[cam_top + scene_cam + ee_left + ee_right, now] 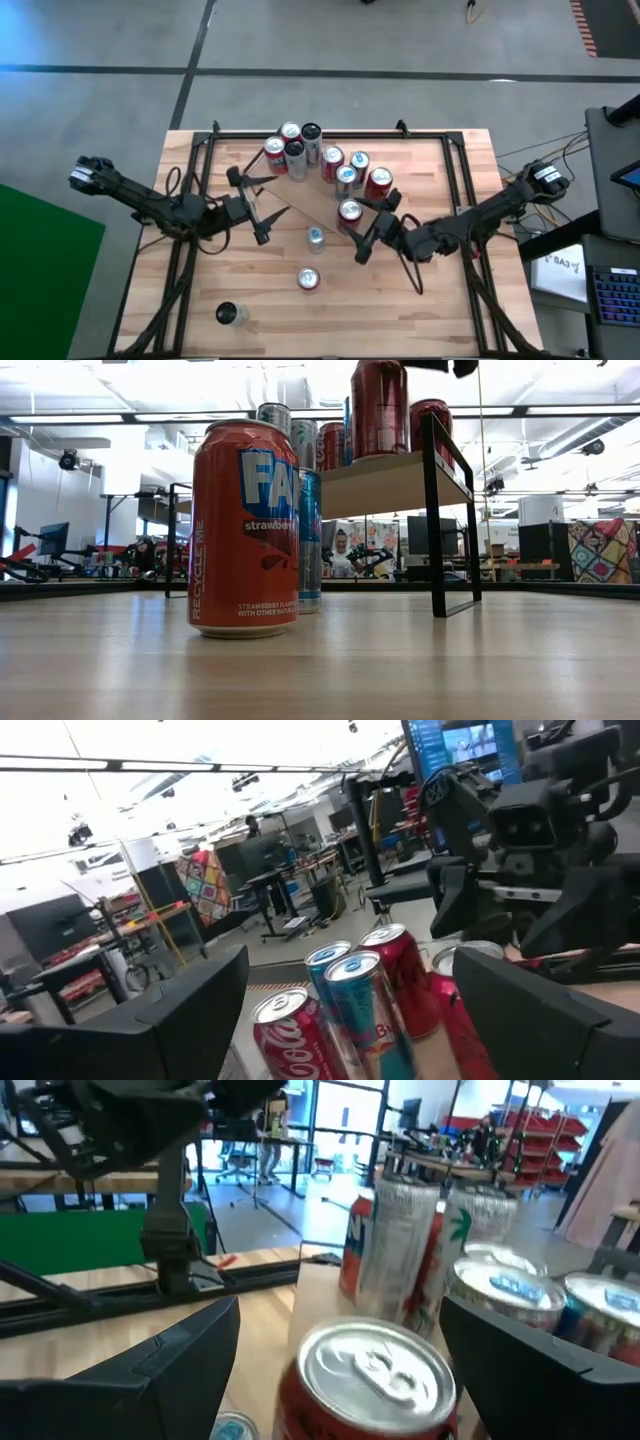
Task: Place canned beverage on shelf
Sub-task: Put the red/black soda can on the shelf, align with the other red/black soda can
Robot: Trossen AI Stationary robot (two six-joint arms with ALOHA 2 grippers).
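The shelf (pixel 310 195) is a light-wood plank on black end frames at the table's far middle; it also shows in the low view (pixel 390 480). Several cans stand on it. A red can (pixel 350 210) stands upright at its near edge. My right gripper (pixel 372 228) is open just to the right of this can; in the right wrist view its fingers stand on either side of the can (pixel 375 1370), apart from it. My left gripper (pixel 250 207) is open and empty at the shelf's left end, facing the cans (pixel 350 1010).
On the table in front of the shelf stand a blue-and-silver can (pixel 315 237), a red strawberry-soda can (pixel 308 279) that fills the low view's foreground (pixel 245 525), and a dark can (pixel 228 314) near the front left. Black rails (pixel 200 180) run along the table's sides.
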